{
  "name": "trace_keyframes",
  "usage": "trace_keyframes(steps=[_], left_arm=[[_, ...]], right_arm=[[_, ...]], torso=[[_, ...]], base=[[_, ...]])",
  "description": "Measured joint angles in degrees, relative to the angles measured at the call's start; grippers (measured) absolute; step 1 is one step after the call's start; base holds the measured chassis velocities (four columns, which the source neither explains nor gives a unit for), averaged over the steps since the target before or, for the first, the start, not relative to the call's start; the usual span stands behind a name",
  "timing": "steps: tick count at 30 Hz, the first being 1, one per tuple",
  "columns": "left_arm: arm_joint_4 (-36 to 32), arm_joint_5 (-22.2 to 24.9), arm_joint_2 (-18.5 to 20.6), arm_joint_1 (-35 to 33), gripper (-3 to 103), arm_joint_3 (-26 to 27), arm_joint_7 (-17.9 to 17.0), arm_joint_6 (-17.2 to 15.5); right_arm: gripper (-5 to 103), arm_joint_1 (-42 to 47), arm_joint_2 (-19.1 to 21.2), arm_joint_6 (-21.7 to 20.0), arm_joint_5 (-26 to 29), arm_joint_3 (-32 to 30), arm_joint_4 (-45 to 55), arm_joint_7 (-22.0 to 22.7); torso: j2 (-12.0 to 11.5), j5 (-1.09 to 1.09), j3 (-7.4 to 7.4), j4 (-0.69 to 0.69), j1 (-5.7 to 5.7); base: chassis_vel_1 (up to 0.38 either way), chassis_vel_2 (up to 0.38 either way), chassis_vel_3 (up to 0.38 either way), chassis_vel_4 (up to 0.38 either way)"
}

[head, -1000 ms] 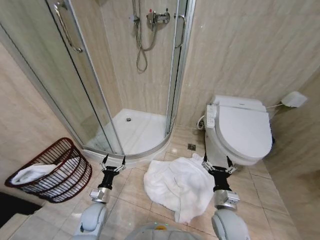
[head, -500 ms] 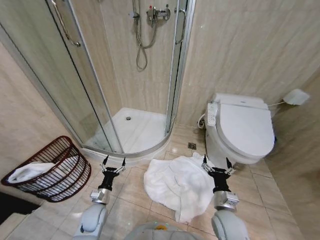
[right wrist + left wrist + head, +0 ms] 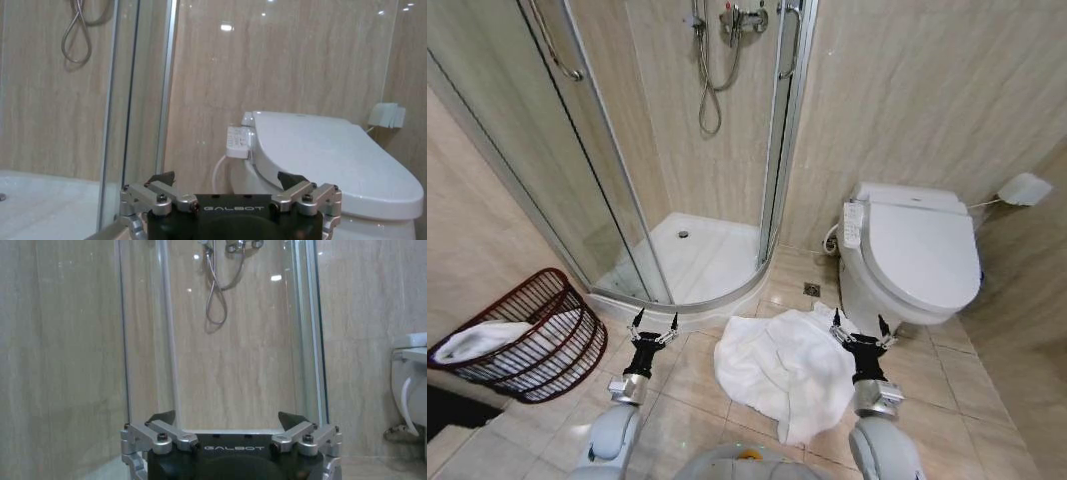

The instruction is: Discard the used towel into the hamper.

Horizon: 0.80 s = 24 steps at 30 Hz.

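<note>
A crumpled white towel (image 3: 779, 368) lies spread on the tiled floor in front of me, between both arms. The hamper (image 3: 547, 355), a dark reddish-brown openwork basket, leans on the floor at the far left with another white cloth (image 3: 475, 340) inside. My left gripper (image 3: 653, 323) is held low between the hamper and the towel, open and empty, facing the shower (image 3: 227, 418). My right gripper (image 3: 859, 325) hovers over the towel's right edge by the toilet, also open and empty (image 3: 227, 178).
A white toilet (image 3: 919, 262) with its lid down stands at the right (image 3: 327, 155). A glass corner shower enclosure (image 3: 689, 262) with a raised white tray is straight ahead. Tiled walls close in on the left and right. A dark mat edge (image 3: 445, 412) shows at the lower left.
The whole head picture has shifted slightly, so the camera moved. The towel, the hamper and both open grippers keep their places relative to each other.
</note>
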State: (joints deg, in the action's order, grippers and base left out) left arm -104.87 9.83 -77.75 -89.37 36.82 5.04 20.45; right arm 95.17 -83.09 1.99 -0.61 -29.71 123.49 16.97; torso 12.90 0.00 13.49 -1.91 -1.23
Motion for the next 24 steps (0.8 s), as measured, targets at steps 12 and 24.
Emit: trace_keyframes(steps=[12, 24], left_arm=[[0.77, 0.0, 0.07, 0.8, 100, -0.33, 0.04, -0.27], [1.13, 0.0, 0.11, 1.0, 100, -0.5, 0.04, -0.27]], right_arm=[[100, -0.61, -0.11, -0.15, 1.31, -0.33, -1.33, -0.04], [100, -1.81, 0.3, -1.64, 5.31, -2.08, -3.03, -0.02]], torso=[[-2.68, 0.0, -1.86, 0.0, 0.82], [-5.43, 0.0, -4.0, 0.0, 1.19]], base=[[0.0, 0.0, 0.0, 0.0], [0.0, 0.0, 0.0, 0.0]])
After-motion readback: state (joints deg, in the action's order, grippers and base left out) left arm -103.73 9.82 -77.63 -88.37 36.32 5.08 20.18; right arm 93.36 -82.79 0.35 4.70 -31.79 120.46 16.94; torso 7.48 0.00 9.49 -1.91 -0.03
